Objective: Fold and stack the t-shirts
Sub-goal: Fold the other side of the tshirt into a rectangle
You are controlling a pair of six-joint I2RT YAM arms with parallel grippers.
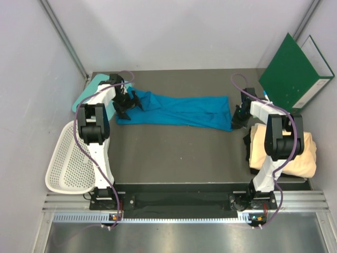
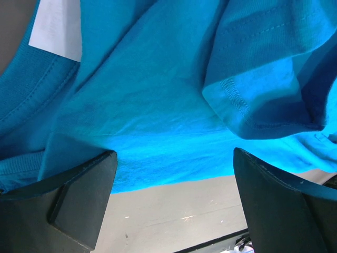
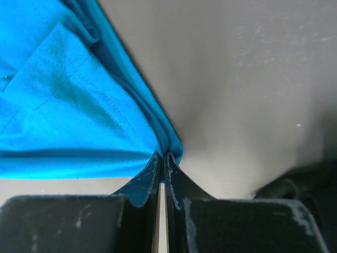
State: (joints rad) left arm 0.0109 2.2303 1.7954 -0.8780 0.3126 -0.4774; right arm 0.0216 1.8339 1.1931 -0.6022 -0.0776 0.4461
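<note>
A bright blue t-shirt (image 1: 179, 110) lies stretched out lengthwise across the back of the table, rumpled and partly folded over itself. My left gripper (image 1: 129, 103) hovers over its left end, open. In the left wrist view the two fingers (image 2: 79, 200) stand wide apart over the blue t-shirt (image 2: 158, 89), its near edge and bare table between them. My right gripper (image 1: 237, 118) is at the shirt's right end. The right wrist view shows that gripper (image 3: 164, 155) shut on a corner of the blue t-shirt (image 3: 68, 105). A cream-yellow t-shirt (image 1: 303, 153) lies folded at the right edge, partly behind the right arm.
A white mesh basket (image 1: 71, 158) hangs off the table's left edge. A teal board (image 1: 84, 95) lies at the back left, partly under the left arm. A green folder (image 1: 295, 74) leans at the back right corner. Walls close in on both sides.
</note>
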